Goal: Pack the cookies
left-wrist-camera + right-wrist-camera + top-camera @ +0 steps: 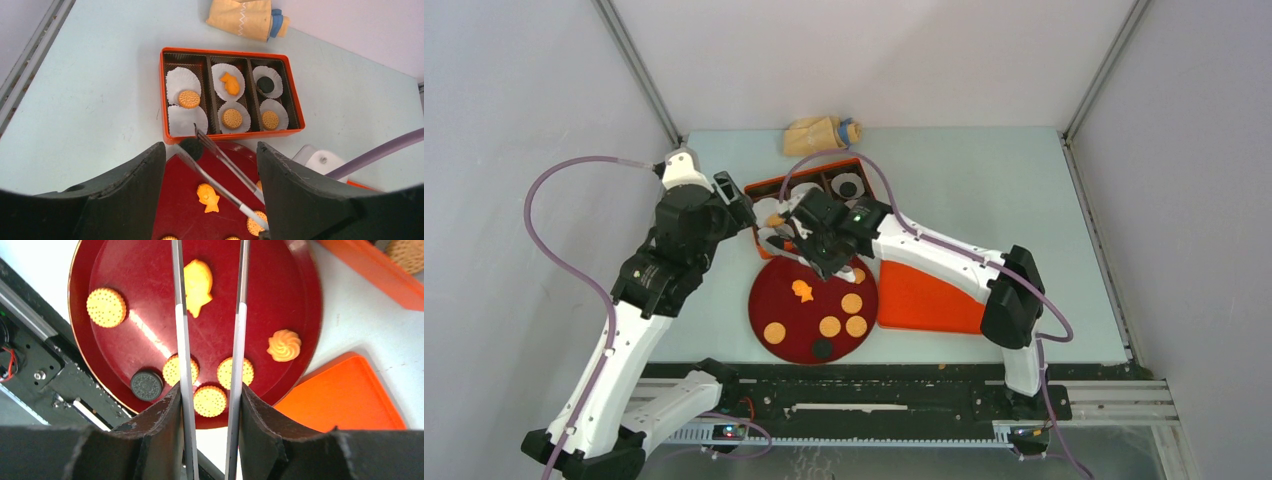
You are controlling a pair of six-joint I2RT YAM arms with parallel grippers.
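Over the dark red plate (135, 280), the right arm reaches forward from its base, its white forearm crossing above the flat orange lid (929, 298) and its wrist pointed at the box (230, 136). The right gripper (210, 392) is clamped on a pair of metal tongs (180, 330), whose two thin, shiny blades run out between its black fingers. The blade tips pinch a dark cookie (191, 148), round and matte, right at the near wall of the box, just in front of the paper cup (186, 121) in the near left corner. The left arm rises from its base and folds over toward the left side of the box. The left gripper (209, 150) hangs above with its jaws wide apart and nothing between them.

The box is orange plastic with a brown ribbed insert split into three columns, lined with pleated white paper cups. Packed in it are three round tan biscuits (232, 118) with dotted faces, an orange fish-shaped piece (230, 83) and a black disc (266, 85).

On the glossy plate lie four dotted tan rounds (106, 307), an orange fish (197, 287), a piped swirl (285, 345) and an embossed dark round (146, 385). A tan cloth pouch (240, 17) lies beyond the box.
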